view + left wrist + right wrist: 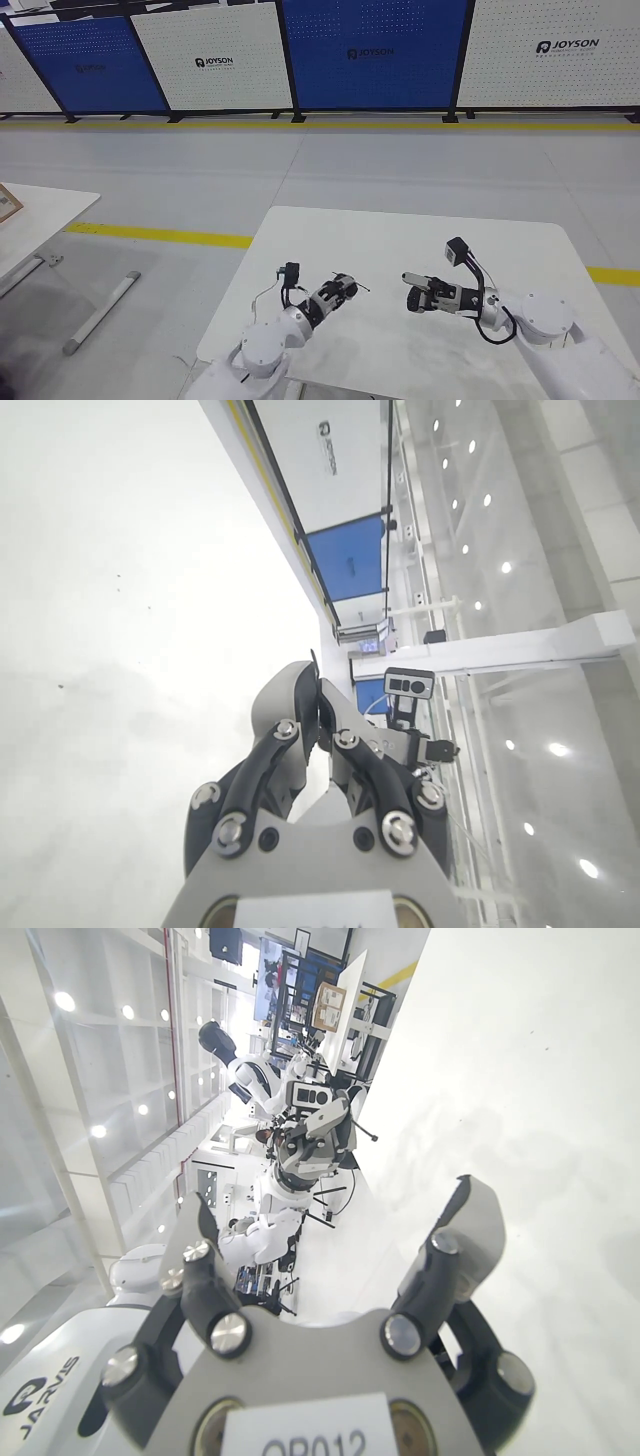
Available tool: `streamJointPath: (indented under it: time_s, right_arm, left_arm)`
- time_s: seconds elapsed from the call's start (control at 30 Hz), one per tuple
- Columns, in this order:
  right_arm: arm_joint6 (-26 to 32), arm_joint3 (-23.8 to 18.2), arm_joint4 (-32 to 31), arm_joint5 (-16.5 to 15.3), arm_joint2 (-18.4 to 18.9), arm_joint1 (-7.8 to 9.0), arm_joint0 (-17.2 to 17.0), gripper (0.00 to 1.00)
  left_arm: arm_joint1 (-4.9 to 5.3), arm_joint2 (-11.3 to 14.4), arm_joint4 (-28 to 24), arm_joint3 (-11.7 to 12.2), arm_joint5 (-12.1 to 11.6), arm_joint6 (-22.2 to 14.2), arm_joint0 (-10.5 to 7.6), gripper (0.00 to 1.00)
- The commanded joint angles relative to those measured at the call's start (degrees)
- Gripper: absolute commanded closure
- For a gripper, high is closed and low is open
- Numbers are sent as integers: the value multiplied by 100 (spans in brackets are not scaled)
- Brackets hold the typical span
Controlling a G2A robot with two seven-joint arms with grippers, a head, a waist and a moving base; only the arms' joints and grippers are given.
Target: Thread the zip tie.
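My left gripper (347, 287) hovers over the white table (400, 232), shut on a thin black zip tie (360, 287). In the left wrist view the tie's end (314, 660) pokes out past the closed fingertips of the left gripper (317, 682). My right gripper (408, 279) faces it from a short gap to the right, open and holding nothing. In the right wrist view its fingers (467, 1195) stand wide apart around the right gripper's (332, 1200) gap, and farther off the left gripper (320, 1128) holds the zip tie (365, 1132), which sticks out toward the table.
Both grippers hang near the table's middle, toward its front. The table's left edge (232, 290) lies close to the left arm. A second white table (45, 205) stands apart at far left. Blue and white panels (370, 55) line the back.
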Motion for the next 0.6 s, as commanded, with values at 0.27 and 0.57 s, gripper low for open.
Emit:
streamJointPath:
  time_s: [0.27,0.57]
  right_arm:
    - [0,0,0,0,0,0,0,0]
    - [0,0,0,0,0,0,0,0]
  left_arm:
    - [155,-508,-136,215,-319,-1697,-63,100]
    - [108,-506,-733,265,-274,-1341,-131,100]
